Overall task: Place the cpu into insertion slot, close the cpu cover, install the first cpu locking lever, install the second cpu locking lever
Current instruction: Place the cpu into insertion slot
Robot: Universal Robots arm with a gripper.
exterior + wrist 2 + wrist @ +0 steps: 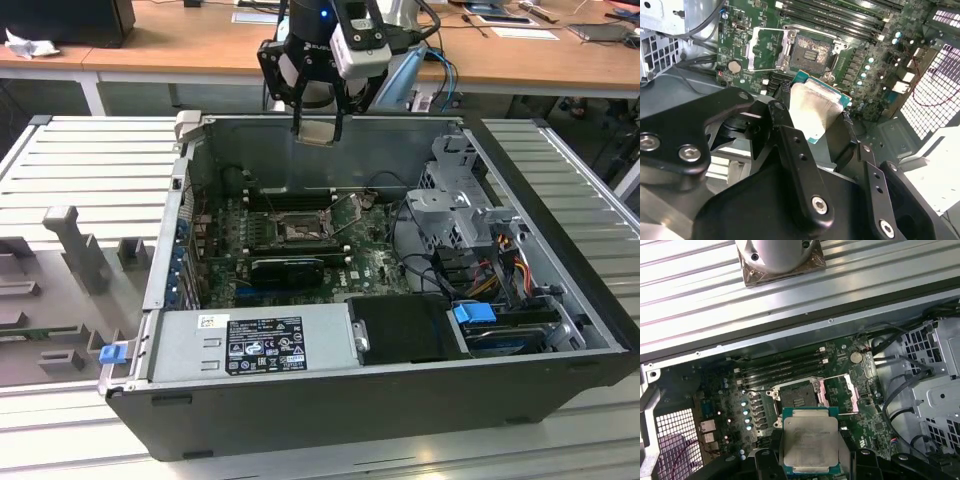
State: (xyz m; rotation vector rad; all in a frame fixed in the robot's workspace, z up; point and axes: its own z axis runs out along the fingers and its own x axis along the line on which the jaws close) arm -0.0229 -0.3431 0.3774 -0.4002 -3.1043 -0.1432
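black end effector (812, 119) grips flat silvery square cpu (810, 441).

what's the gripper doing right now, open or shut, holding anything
The gripper is shut on the cpu, up above the insertion slot.

Insertion slot (794, 396) lies bare from above — cpu cover (853, 396) stands swung aside.
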